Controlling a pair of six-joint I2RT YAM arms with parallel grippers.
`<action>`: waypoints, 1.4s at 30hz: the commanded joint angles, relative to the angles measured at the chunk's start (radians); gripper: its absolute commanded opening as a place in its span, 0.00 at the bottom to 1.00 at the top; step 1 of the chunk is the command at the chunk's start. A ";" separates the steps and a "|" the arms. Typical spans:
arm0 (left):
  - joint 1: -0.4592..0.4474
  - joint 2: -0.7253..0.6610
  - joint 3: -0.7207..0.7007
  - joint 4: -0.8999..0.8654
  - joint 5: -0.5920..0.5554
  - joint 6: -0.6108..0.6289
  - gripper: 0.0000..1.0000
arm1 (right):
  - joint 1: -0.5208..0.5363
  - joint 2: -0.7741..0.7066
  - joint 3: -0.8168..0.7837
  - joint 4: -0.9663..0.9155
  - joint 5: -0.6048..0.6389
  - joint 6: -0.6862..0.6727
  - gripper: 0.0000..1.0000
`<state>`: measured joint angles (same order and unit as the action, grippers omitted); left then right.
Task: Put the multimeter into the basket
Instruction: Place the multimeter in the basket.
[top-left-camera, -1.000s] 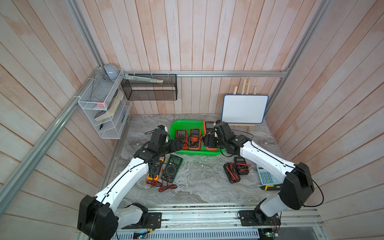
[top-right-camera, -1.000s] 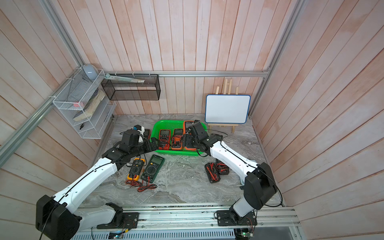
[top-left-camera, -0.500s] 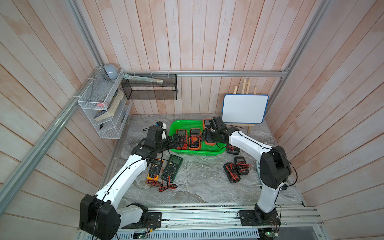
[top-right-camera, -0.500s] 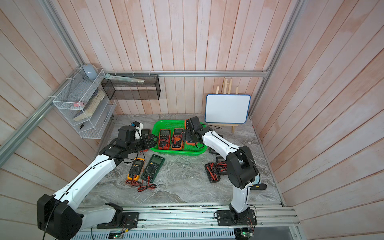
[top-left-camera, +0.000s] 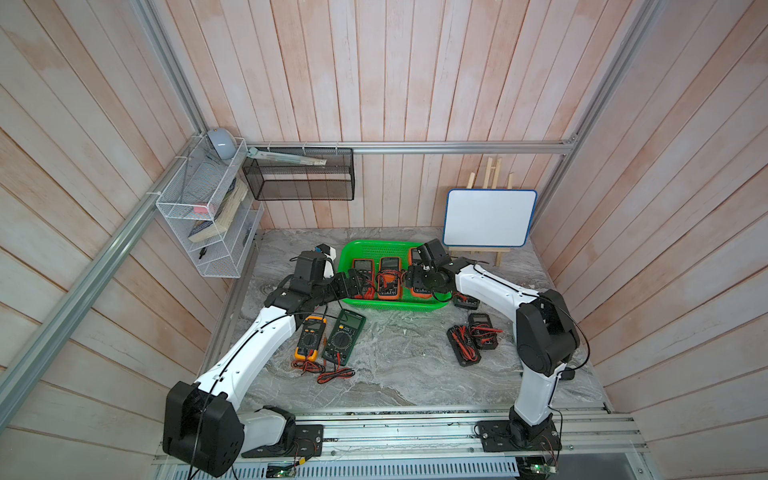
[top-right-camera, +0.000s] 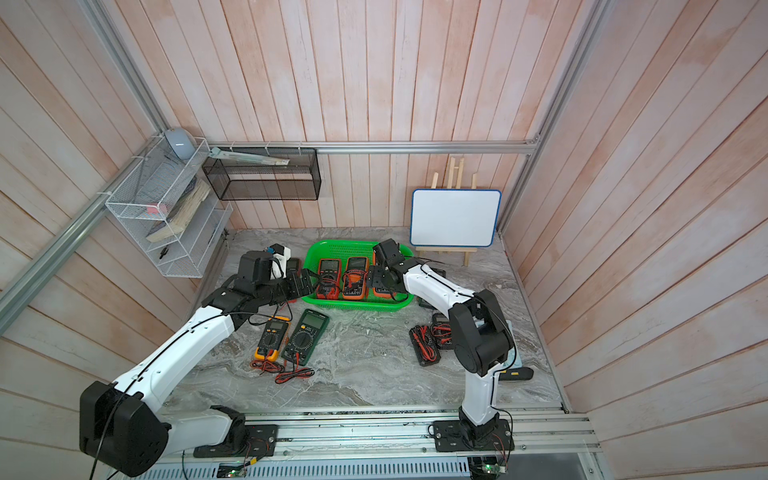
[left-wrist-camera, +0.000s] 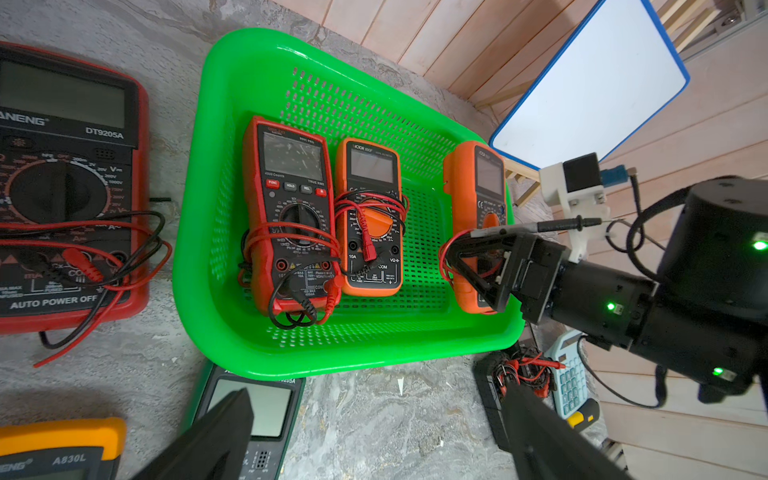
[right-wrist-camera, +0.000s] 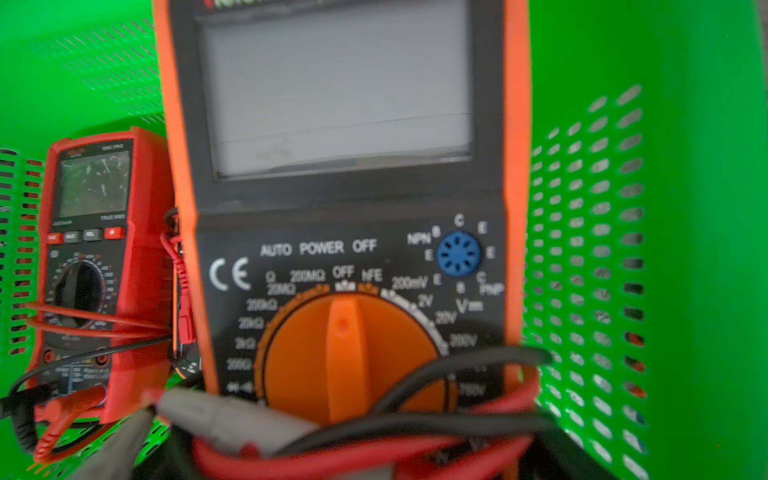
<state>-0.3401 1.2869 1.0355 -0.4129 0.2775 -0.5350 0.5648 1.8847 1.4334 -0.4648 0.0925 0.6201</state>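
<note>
- Walls (top-left-camera: 374, 83): pale pinkish wooden planks on three sides.
- Aluminium rail (top-left-camera: 457, 147): runs level across the back wall; similar profiles rise in the corners.
- White wire rack (top-left-camera: 183, 208): fixed to a side wall at the back corner.
- Black mesh basket (top-left-camera: 299, 183): hung from the rail, just beside the rack.
- Whiteboard (top-left-camera: 488, 218): blue-framed, blank, on a wooden easel (top-left-camera: 492, 168) at the back.
- Worktop (top-left-camera: 395, 365): grey marble pattern.
- Light: even and diffuse.

In the right wrist view the multimeter (right-wrist-camera: 345, 199) is blurred, both ends cut off, leads (right-wrist-camera: 316, 459) covering its sockets; in the left wrist view the right pincer (left-wrist-camera: 467, 276) hides its lower end.
</note>
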 joint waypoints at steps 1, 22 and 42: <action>0.006 0.010 -0.015 0.029 0.031 0.000 1.00 | -0.007 0.006 -0.002 0.033 0.035 0.021 0.28; 0.010 0.030 -0.053 0.063 0.042 -0.042 0.99 | -0.017 0.125 0.130 -0.070 0.094 0.011 0.98; 0.051 0.023 0.098 -0.079 -0.301 -0.005 1.00 | -0.048 -0.151 -0.054 0.099 -0.066 -0.096 0.98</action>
<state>-0.3069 1.3113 1.1000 -0.4580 0.0692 -0.5667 0.5224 1.7821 1.4097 -0.4133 0.0734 0.5476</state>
